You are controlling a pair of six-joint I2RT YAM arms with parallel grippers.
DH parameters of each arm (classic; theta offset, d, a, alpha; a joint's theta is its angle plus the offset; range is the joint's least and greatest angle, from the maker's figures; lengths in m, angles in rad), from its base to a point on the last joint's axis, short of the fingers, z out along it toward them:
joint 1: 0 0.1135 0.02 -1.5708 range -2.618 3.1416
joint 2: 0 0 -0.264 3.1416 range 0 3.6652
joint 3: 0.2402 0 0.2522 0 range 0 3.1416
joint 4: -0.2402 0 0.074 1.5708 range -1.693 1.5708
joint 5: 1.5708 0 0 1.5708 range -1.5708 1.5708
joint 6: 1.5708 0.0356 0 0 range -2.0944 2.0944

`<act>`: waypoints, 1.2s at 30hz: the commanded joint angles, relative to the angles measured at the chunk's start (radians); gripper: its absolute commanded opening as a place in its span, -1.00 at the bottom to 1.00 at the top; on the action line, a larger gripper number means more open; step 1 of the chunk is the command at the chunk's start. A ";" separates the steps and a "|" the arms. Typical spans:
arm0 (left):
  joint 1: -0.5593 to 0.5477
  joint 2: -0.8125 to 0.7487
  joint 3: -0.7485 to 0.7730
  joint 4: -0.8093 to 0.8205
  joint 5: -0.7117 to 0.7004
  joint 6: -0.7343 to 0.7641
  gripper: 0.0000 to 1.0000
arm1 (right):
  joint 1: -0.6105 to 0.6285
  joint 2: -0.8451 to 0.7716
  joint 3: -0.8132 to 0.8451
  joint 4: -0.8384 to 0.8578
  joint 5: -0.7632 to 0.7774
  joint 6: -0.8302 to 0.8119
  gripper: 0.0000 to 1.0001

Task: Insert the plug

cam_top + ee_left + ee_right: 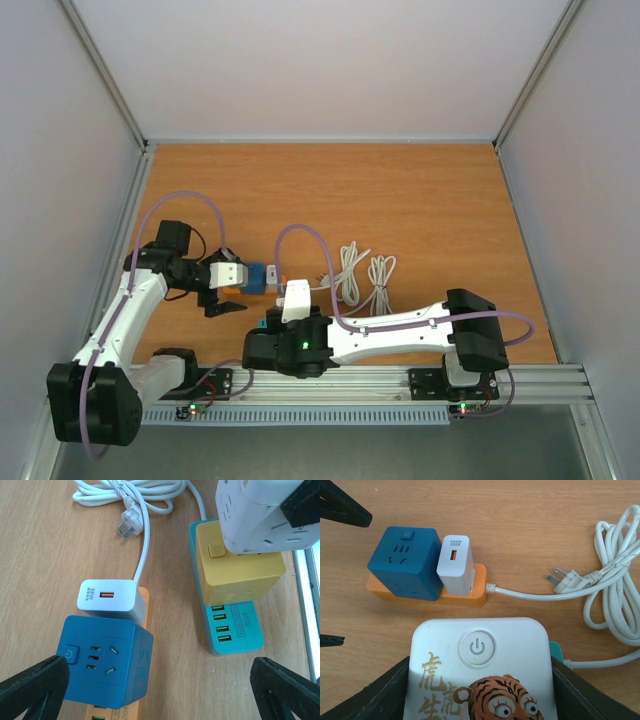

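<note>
The plug is a white cube adapter [477,665] with a power button and a tiger picture. My right gripper [480,700] is shut on its two sides. In the left wrist view the white cube [260,515] hangs just over a yellow cube [240,565] seated on a teal USB strip [237,630]; whether they touch I cannot tell. My left gripper [160,680] is open and holds nothing. It straddles a blue cube socket [102,660] and bare wood. The blue cube [405,560] and a white charger [454,562] sit on an orange strip [465,597].
A coiled white cable [615,595] lies right of the strips, and its loose pronged plug [565,578] rests on the wood. From above, both grippers [238,280] [295,300] crowd the strips near the table's front edge. White walls surround the table.
</note>
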State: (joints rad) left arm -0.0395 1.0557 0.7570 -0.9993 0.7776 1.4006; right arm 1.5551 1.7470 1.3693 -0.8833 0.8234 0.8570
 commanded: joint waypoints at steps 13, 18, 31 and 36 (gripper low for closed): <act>0.005 0.001 -0.017 -0.011 0.017 0.032 0.96 | 0.007 0.055 0.088 -0.051 0.054 0.042 -0.97; 0.006 0.000 -0.017 -0.009 0.018 0.032 0.96 | 0.007 0.058 0.086 -0.070 0.058 0.061 -0.97; 0.007 0.007 -0.018 -0.004 0.021 0.034 0.94 | 0.007 0.030 0.103 -0.095 0.097 0.100 -0.97; 0.006 0.012 -0.019 0.000 0.018 0.034 0.94 | 0.007 0.031 0.103 -0.101 0.096 0.121 -0.97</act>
State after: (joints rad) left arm -0.0395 1.0557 0.7506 -0.9989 0.7776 1.4147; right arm 1.5551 1.7981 1.4384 -0.9668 0.8490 0.9245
